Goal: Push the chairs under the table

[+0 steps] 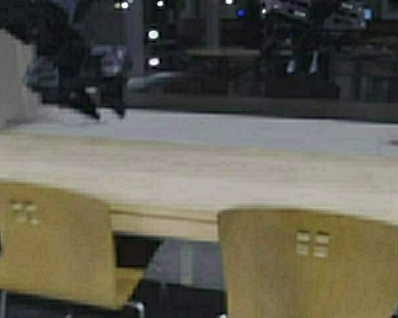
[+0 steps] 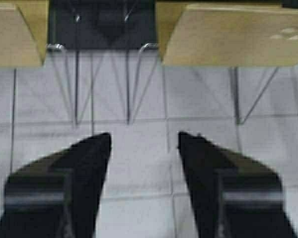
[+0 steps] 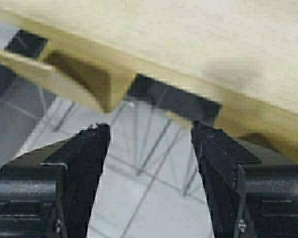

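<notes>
Two yellow-tan chairs stand in front of the table [image 1: 186, 179], their backrests toward me: the left chair [image 1: 53, 245] and the right chair [image 1: 312, 265], each with four small square cutouts. Their backs rise just in front of the table's thick front edge. My left gripper [image 2: 144, 141] is open over the tiled floor, short of both chairs; the left chair [image 2: 15, 34] and right chair [image 2: 228, 34] lie ahead of it, with chrome legs [image 2: 134, 84] between. My right gripper [image 3: 150, 131] is open and holds nothing, in front of the pale table's edge.
Behind the table runs a pale sill and a dark window [image 1: 252, 59] with reflections. A white wall [image 1: 3, 79] stands at the far left. Grey floor tiles [image 2: 139, 198] lie under both grippers.
</notes>
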`<state>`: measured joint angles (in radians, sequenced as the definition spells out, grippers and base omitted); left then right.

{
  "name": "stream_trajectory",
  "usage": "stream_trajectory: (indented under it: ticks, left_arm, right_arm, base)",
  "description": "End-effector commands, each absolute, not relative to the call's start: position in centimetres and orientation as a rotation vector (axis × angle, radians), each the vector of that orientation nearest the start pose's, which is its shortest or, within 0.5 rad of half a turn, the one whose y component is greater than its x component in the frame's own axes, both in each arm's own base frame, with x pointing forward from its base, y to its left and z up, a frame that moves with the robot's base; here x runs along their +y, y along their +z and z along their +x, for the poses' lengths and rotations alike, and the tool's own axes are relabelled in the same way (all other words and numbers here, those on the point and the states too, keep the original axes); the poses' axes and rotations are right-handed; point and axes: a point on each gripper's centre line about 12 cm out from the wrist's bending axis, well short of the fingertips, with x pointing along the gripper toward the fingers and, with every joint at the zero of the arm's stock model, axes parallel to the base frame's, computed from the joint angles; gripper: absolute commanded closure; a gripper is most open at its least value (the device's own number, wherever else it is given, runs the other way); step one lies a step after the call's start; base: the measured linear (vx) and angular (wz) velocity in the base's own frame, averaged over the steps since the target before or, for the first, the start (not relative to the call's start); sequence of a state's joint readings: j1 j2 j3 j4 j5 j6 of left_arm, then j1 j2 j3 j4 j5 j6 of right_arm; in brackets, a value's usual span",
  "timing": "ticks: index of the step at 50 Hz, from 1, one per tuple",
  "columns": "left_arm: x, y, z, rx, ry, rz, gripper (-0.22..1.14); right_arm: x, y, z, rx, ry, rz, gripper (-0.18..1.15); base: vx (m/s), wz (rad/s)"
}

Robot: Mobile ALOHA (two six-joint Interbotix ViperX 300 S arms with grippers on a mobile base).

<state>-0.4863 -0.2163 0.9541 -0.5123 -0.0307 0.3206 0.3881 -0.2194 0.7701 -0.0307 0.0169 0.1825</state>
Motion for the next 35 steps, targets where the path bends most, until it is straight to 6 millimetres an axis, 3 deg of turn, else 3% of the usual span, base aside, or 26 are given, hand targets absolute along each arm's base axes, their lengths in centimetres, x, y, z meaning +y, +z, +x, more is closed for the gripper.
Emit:
stream_trajectory:
  ticks: [1, 10, 19, 35]
  left_arm:
    - [-14.3, 18.8, 28.5, 0.643, -0.399, -0.007, 0.10]
    - [-13.7, 18.6, 29.0, 0.663, -0.393, 0.023, 0.10]
    - [-13.3, 17.3, 28.2, 0.714, -0.419, 0.100, 0.10]
    - [-13.5, 17.4, 28.7, 0.722, -0.420, 0.100, 0.10]
  right_arm:
    - [13.5, 22.4, 32.8, 0.547, 0.343, 0.032, 0.10]
    - [13.5, 22.7, 33.1, 0.537, 0.341, 0.033, 0.10]
    - [13.3, 23.0, 33.1, 0.527, 0.338, 0.036, 0.10]
    - [13.2, 22.7, 32.8, 0.553, 0.332, 0.040, 0.10]
  base:
    - [-0.26, 0.11]
    - [-0.29, 0.11]
    - [-0.31, 0.23]
    - [-0.29, 0.32]
